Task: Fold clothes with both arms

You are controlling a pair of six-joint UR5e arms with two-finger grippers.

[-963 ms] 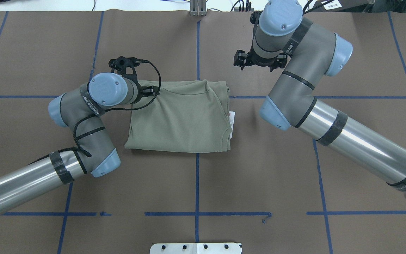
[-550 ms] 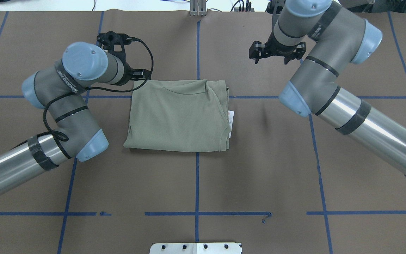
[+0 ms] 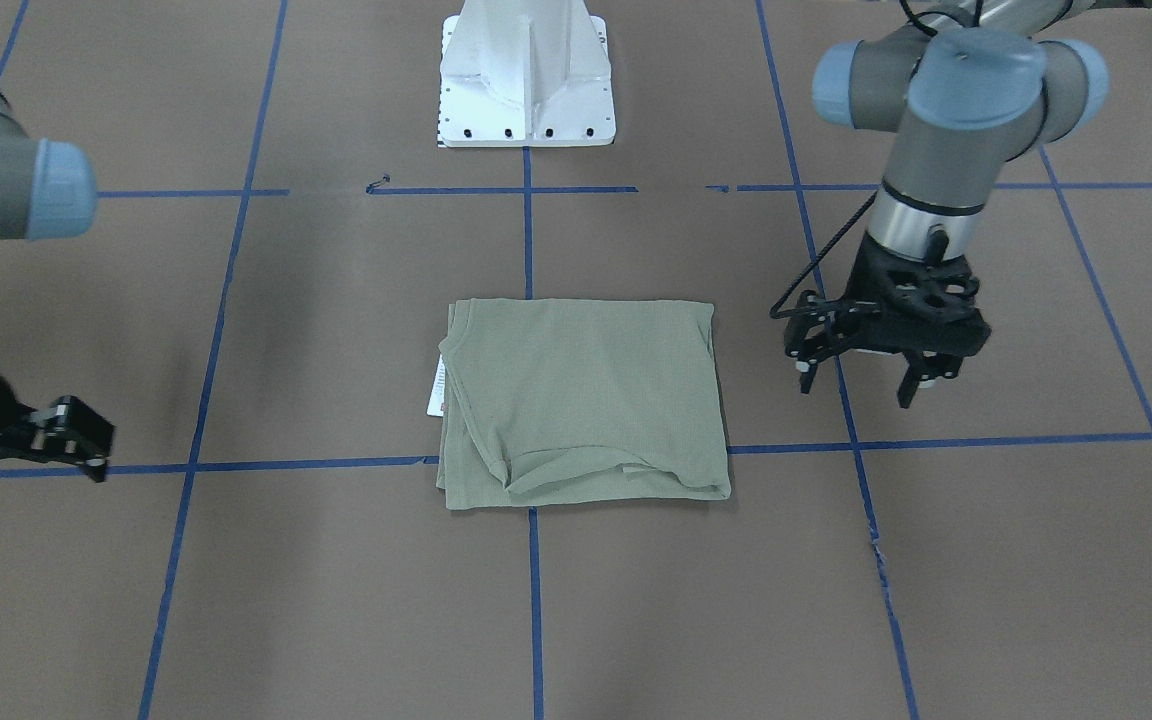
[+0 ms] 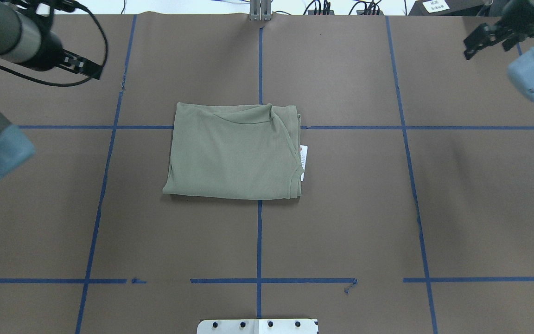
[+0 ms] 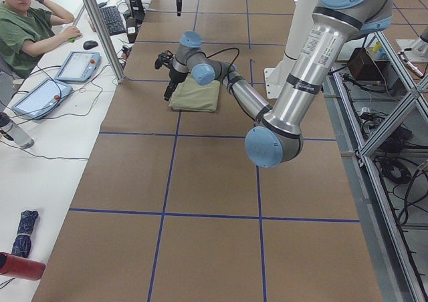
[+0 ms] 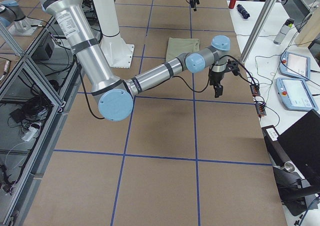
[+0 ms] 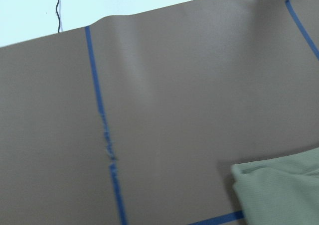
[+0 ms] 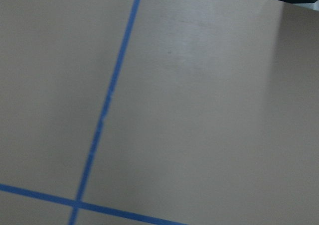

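Observation:
The sage-green shirt (image 4: 234, 153) lies folded into a rectangle at the table's middle, and it also shows in the front-facing view (image 3: 586, 400). Its white hang tag (image 4: 304, 155) sticks out at the right edge. My left gripper (image 3: 858, 385) is open and empty. It hangs above bare paper beside the shirt, at the far left in the overhead view (image 4: 84, 67). My right gripper (image 4: 487, 39) is at the far right, well away from the shirt, and looks open and empty. The left wrist view shows mostly paper and tape, with a shirt corner (image 7: 279, 190).
Brown paper with blue tape lines (image 4: 260, 241) covers the table. The white base pedestal (image 3: 526, 80) stands at the robot's edge. An operator (image 5: 27, 21) sits at a side bench with tablets (image 5: 73, 65). The right wrist view shows only paper and tape.
Both arms have lifted and swung outward from the shirt, the left one to the far left and the right one to the far right. The shirt has not moved.

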